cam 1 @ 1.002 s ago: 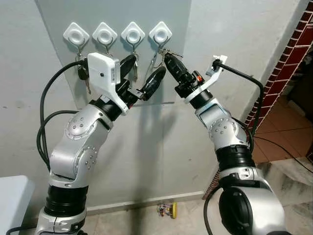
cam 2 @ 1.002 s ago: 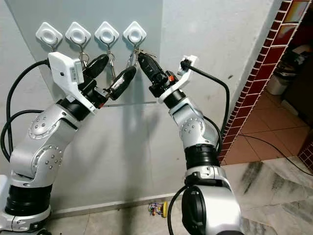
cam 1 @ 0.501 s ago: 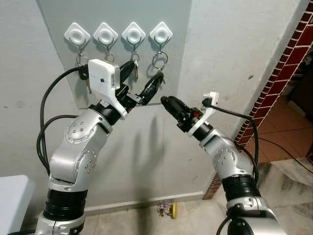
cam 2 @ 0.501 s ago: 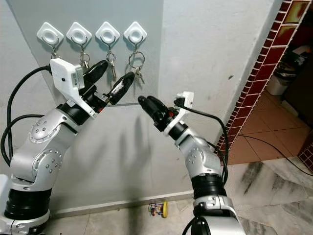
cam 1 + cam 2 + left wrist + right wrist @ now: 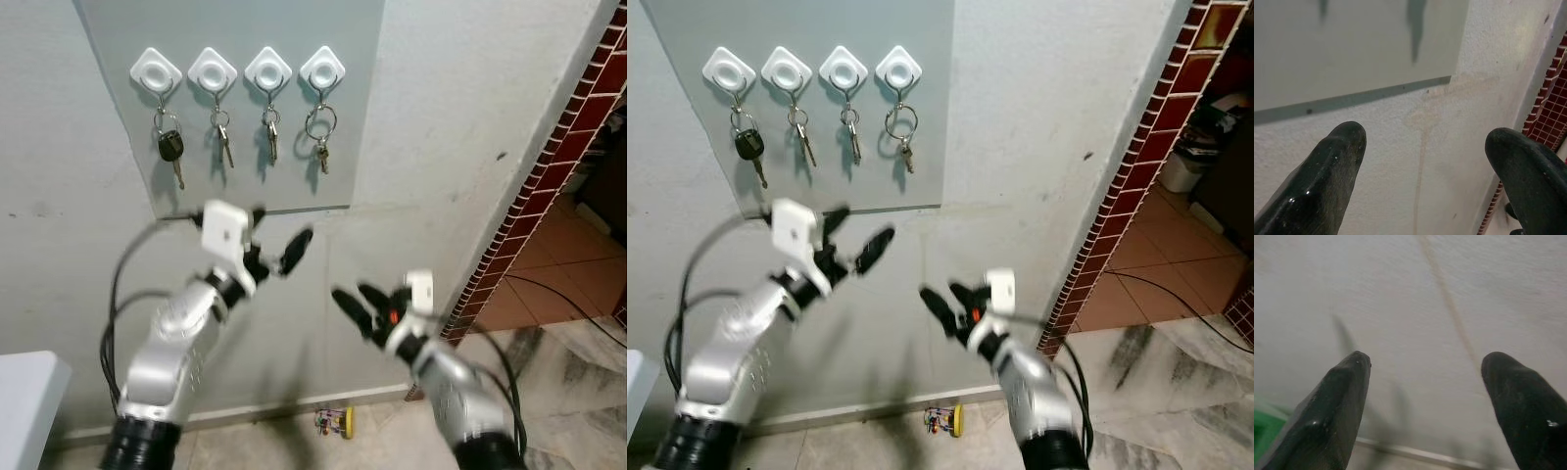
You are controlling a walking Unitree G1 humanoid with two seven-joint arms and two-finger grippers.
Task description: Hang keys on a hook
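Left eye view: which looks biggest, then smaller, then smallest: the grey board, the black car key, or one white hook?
1. The grey board, by far.
2. The white hook.
3. The black car key.

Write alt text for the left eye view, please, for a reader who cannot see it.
Four white hooks on a grey wall panel each hold keys. Below them, blurred, the left gripper and right gripper are both open and empty.
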